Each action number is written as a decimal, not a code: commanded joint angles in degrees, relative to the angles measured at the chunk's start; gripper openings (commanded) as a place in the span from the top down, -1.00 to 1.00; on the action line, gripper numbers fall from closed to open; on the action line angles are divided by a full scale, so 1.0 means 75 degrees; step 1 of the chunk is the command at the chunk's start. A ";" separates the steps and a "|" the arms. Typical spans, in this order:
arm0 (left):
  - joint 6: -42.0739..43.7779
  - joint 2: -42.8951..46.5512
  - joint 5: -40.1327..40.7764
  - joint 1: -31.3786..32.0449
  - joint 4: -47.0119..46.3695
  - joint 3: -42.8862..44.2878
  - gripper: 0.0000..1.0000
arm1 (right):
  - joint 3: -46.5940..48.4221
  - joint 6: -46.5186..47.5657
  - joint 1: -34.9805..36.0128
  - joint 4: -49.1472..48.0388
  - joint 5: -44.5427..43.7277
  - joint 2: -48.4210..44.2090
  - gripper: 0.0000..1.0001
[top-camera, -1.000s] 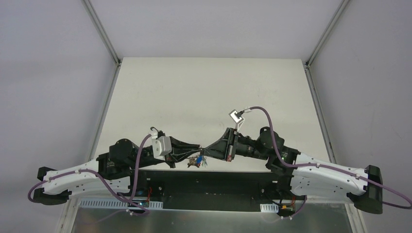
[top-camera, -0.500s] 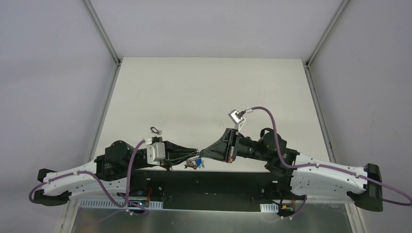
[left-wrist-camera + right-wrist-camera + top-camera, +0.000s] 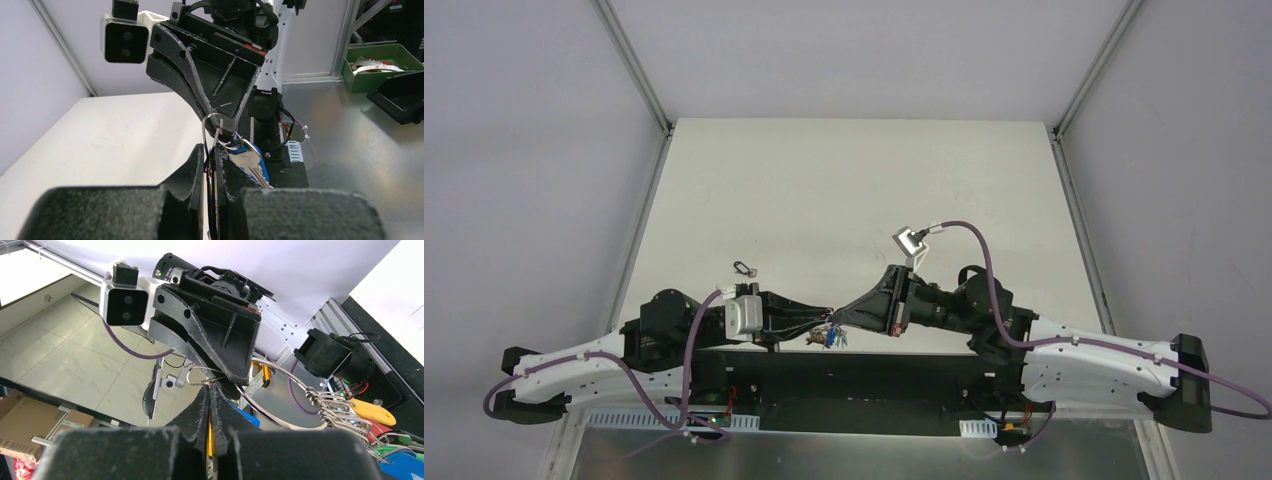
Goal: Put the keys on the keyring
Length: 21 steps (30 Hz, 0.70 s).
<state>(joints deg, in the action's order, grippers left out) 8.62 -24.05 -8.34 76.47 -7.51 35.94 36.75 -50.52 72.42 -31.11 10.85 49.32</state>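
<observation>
While working in the air above the near edge of the table (image 3: 854, 180), holds everything aloft rather than flat, presumably to let the keys hang free and to make the ring's coil reachable from both sides

Clamps the left gripper (image 3: 211, 152) tight on thin metal seen edge-on between its pads, most likely the keyring (image 3: 265, 413), the large silver hoop leaving those same tips in the right wrist view

Has the blue-capped key (image 3: 248, 153) dangling just beside that gripper, touching its far finger, blade slanting down; cannot tell whether already threaded on

Cannot place the black-headed key with any certainty

Presses the right gripper (image 3: 210, 392) fully together as well, tip to tip with the left, right at a thin wire loop (image 3: 212, 116); cannot tell whether pinching that loop or only touching it

Seems to steady with one arm and pry or feed with the other, hence the nose-to-nose pose

Carries the yellow, red and green-capped keys (image 3: 372, 413) further round the hoop on small wire links, well apart from the working point, probably clear of the work on purpose

Has a small clip (image 3: 744, 268) lying on the table beyond the left arm

Shows no readable writing: no brand on either gripper or the key caps, and nothing legible on the cardboard box (image 3: 17, 415) down on the floor
</observation>
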 commanded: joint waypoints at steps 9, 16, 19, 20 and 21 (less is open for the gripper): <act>0.0041 -0.0024 -0.0399 0.0023 -0.0624 0.0021 1.00 | 0.0185 0.0136 0.0000 -0.0785 -0.0443 -0.0467 1.00; 0.0039 -0.0179 -0.0341 0.0023 -0.0709 0.0044 1.00 | 0.0362 0.0117 0.0058 -0.0841 -0.0262 -0.0220 1.00; 0.0026 -0.0075 -0.0292 0.0023 -0.0710 0.0028 1.00 | 0.0270 0.0244 0.0101 -0.0580 -0.0396 -0.0425 1.00; 0.0014 -0.0007 -0.0261 0.0026 -0.0705 0.0008 1.00 | 0.0225 0.0285 0.0119 -0.0464 -0.0489 -0.0518 1.00; 0.0017 0.0059 -0.0240 0.0024 -0.0709 -0.0004 1.00 | 0.0163 0.0328 0.0142 -0.0360 -0.0592 -0.0632 1.00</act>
<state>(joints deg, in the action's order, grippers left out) 8.58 -25.02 -9.98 76.47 -8.36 35.83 36.73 -50.00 72.71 -32.56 8.45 47.44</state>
